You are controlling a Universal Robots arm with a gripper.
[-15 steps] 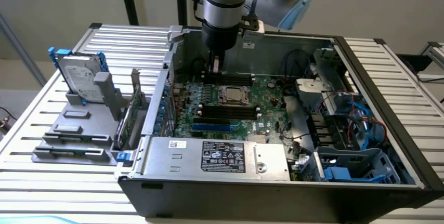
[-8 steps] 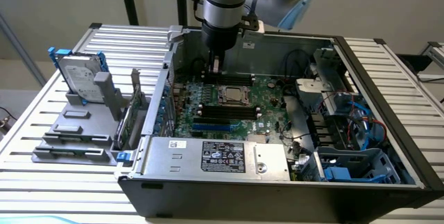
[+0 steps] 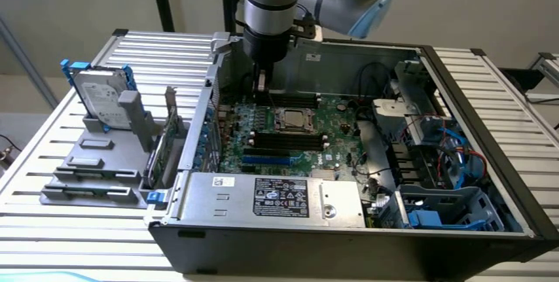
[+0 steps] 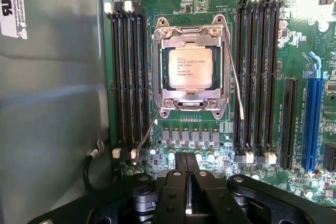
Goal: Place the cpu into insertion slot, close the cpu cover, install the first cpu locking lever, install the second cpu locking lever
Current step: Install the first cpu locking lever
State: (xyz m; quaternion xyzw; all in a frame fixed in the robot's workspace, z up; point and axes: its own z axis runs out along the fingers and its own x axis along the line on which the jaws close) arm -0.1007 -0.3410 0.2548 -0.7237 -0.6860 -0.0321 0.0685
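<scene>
The cpu, silver top face up, sits in the insertion slot on the green board. The cpu cover, a silver frame, lies flat around it. Two thin wire locking levers stand off the frame: one angles away along one side, the other slants out from the opposite corner toward the gripper. My gripper is shut with nothing in it, hovering over the board a short way from the socket. In the exterior view the gripper hangs inside the computer case, just toward the exterior view's left of the socket.
Black memory slots flank the socket on both sides. A power supply fills the case front; blue cables and a drive cage are at the exterior view's right. A hard drive stands in a grey holder outside the case.
</scene>
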